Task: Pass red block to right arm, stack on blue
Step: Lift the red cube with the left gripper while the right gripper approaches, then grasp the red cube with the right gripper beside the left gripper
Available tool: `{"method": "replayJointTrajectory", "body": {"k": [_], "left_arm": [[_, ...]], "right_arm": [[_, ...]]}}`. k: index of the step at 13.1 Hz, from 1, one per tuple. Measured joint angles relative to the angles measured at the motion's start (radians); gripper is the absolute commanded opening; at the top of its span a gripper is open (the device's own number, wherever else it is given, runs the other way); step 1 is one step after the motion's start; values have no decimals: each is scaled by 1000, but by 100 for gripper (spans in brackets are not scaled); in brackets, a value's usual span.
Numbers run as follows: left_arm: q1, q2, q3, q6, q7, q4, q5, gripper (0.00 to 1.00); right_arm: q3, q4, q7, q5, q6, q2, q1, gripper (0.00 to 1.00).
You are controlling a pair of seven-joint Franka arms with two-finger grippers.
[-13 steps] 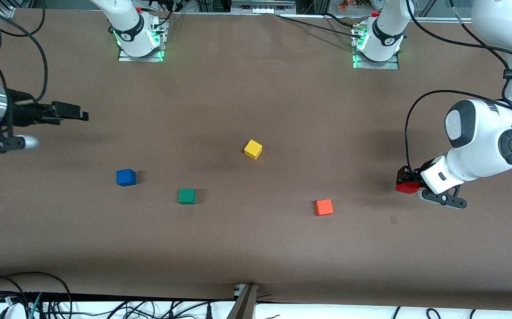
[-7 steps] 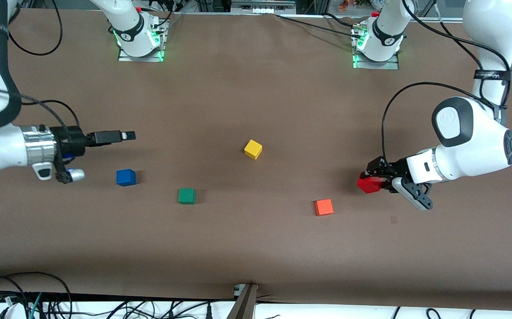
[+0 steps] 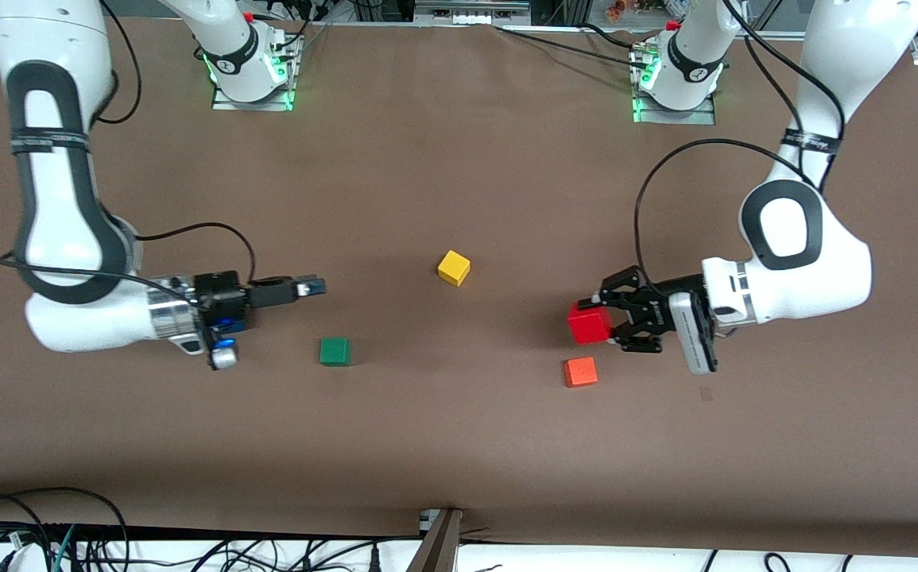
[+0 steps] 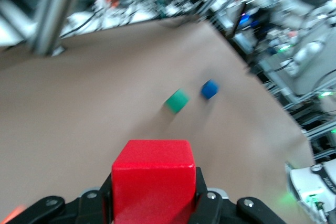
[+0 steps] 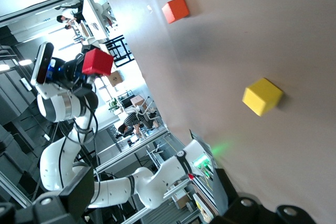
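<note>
My left gripper (image 3: pixel 595 324) is shut on the red block (image 3: pixel 588 325) and holds it level in the air, high over the table. In the left wrist view the red block (image 4: pixel 153 181) fills the space between the black fingers (image 4: pixel 210 208). My right gripper (image 3: pixel 311 286) points toward the table's middle, over bare table beside the green cube (image 3: pixel 335 351). The blue cube is hidden under the right arm's wrist in the front view; it shows in the left wrist view (image 4: pixel 210 88) beside the green cube (image 4: pixel 177 100). The right wrist view shows the red block (image 5: pixel 96 62) in the left gripper.
A yellow cube (image 3: pixel 454 268) lies near the table's middle, between the two grippers and farther from the front camera. It also shows in the right wrist view (image 5: pixel 262 96), with the orange-red cube (image 5: pixel 175 9). Cables hang along the table's front edge (image 3: pixel 459 528).
My left arm has carried the red block from its end of the table toward the middle. My right arm has swung in from its end and now covers the blue cube.
</note>
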Motion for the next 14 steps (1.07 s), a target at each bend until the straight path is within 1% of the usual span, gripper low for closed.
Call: {"method": "replayJointTrajectory", "body": {"k": [2,4,6,8,11,13,14], "left_arm": [[-6,28,-50,-1,150,4,-81,0],[-21,66,-99,1,347,20,-187,0],[-60,103,-108,13,583,27,-313,0],[-103,131,-110,27,805,28,-468,0],[-181,166,-112,60,980,28,-640,0],[-223,177,-112,97,1045,29,-707,0],[-236,180,-112,103,1058,29,-721,0]], "right_arm": [[0,-1,0,53,37,7,50,100],[0,-8,1,94,47,13,70,100],[0,-16,0,139,53,21,78,100],[0,-32,-21,190,57,26,88,100],[0,-50,-66,236,72,26,114,100],[0,-64,-127,276,95,26,139,100],[0,-70,-155,289,102,26,149,100]]}}
